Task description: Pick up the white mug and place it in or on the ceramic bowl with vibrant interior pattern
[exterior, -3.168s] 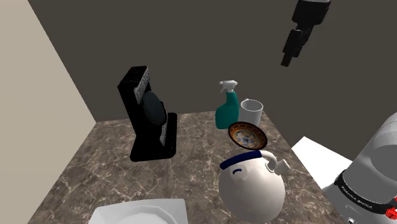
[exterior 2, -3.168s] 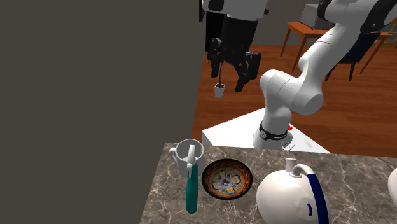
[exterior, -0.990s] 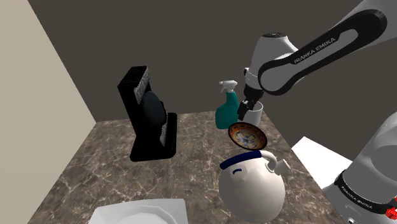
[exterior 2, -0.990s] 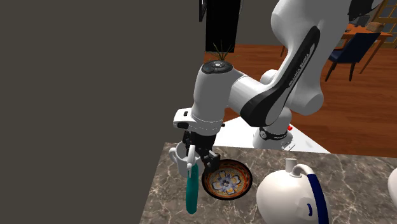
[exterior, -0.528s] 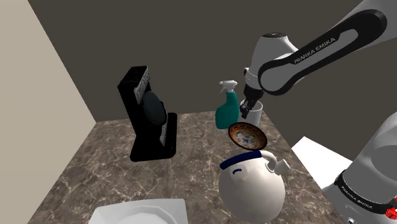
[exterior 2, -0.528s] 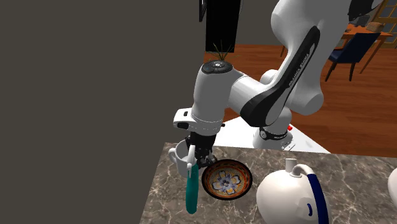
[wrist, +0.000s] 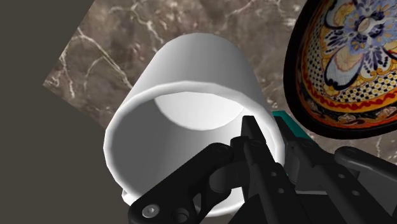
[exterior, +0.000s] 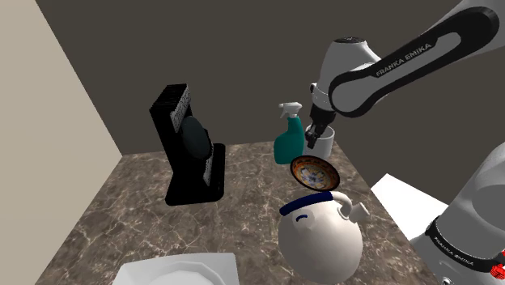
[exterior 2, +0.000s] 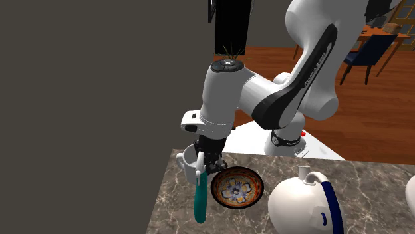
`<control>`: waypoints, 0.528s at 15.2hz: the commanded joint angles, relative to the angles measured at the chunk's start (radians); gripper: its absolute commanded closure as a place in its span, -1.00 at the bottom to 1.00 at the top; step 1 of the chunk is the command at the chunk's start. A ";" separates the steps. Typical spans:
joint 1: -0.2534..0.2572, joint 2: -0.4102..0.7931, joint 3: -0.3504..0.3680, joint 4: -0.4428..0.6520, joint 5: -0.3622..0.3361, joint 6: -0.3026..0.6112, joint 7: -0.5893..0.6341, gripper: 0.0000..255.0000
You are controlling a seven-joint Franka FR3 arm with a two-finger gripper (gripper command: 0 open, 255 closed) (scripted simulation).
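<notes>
– Claw (exterior: pixel 311 139) first: what's new in the shoulder view?
– It hung high over the counter (exterior: pixel 146 219) a few seconds ago; now it is down at the mug (exterior: pixel 325 144), at the far right corner in that view; over the last half second the arm has crept up a touch, so I judge the lift is just starting.
– Neighbours?
– Bottle (exterior: pixel 288 138) just on the mug's left there; bowl (exterior: pixel 313 172) just nearer than the mug, so the carry looks short.
– Second exterior view?
– Claw comes straight down onto the mug's rim, on the side toward the bowl; mug on the counter or barely off it, I can't tell which; bowl just to its right in that view, nothing in it.
– Wrist view: how wide?
– Nearly pressed together, pinching the mug's wall at the rim; one finger inside, I think, the other outside; the bowl's patterned inside shows just beyond.
</notes>
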 commanded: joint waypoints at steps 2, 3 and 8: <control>0.000 -0.032 -0.004 0.018 0.001 -0.050 -0.004 1.00; 0.001 -0.041 -0.005 0.025 0.002 -0.066 -0.005 1.00; 0.001 -0.084 -0.010 0.063 0.002 -0.147 -0.006 1.00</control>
